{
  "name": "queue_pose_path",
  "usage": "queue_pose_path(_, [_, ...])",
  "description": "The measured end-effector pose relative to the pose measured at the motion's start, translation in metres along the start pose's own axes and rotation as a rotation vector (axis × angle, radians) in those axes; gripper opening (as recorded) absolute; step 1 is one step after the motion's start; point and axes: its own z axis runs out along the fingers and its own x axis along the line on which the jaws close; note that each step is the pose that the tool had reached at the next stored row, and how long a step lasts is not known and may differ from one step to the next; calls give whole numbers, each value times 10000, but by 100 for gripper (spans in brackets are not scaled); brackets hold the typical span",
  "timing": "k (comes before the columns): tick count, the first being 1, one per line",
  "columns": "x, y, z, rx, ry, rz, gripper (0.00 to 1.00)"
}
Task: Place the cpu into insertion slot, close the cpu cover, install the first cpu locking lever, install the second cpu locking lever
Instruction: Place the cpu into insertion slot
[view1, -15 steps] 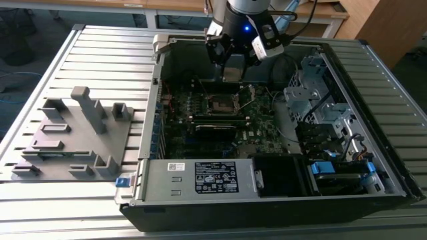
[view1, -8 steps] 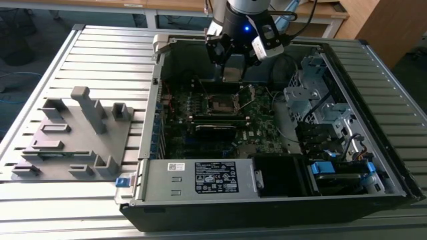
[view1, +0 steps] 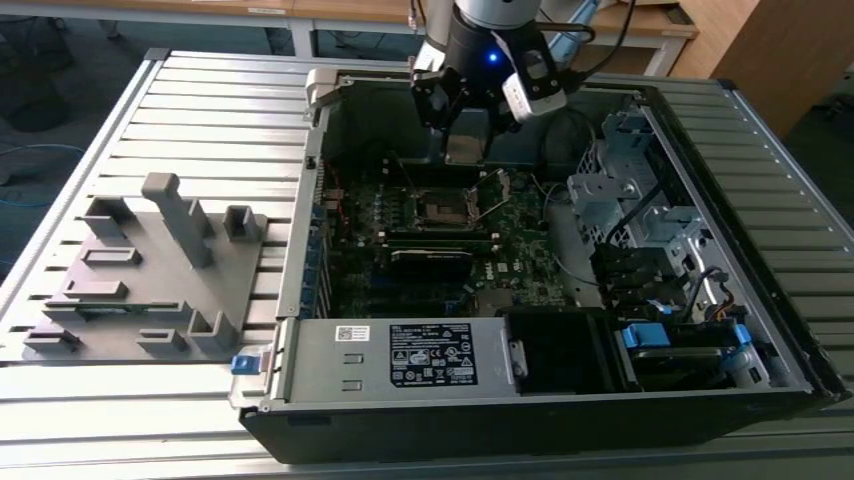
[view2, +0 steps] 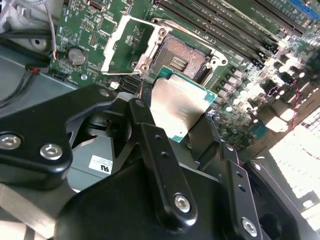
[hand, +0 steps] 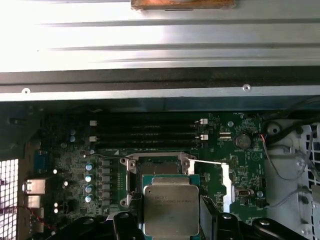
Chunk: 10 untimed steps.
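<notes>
black linkage (view2: 160, 160) and bolts of the jaws sit closest to the lens in both wrist views. clamped between the jaws by two opposite edges is the cpu (view2: 180, 107), its dull metal lid toward the camera and a green border showing along one side. we see it held in the air above the motherboard (view1: 400, 270), apart from the insertion slot (view2: 182, 57), which lies bare with its dark centre exposed and nothing seated in it. the cpu cover (view2: 111, 50) stands swung open just beside the slot, green board showing through its window, so the way down looks unobstructed. in the exterior view the arm (view1: 494, 40) comes down into the open computer case (view1: 467, 430), and the chip hangs toward the wall farthest from that camera. a grey fixture (view1: 147, 270) sits on the slatted surface (view1: 200, 110) at the exterior view's left, well apart from the work. long memory slots (hand: 145, 132) run near the socket. we judge the first step, placing the chip, to be in hand and unfinished, with the cover and both levers not yet dealt with. seating it, by our reading, calls for the chip to be squared over the slot, edges parallel to the rim and kept level, then lowered gently, since a tilted or offset landing could harm the fine contacts.
</notes>
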Motion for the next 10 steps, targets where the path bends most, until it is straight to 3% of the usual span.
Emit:
queue_pose_path(5, [0, -1, 9, -5, -77, 882, 54])
queue_pose_path(10, [0, -1, 10, -7, -86, 976, 54])
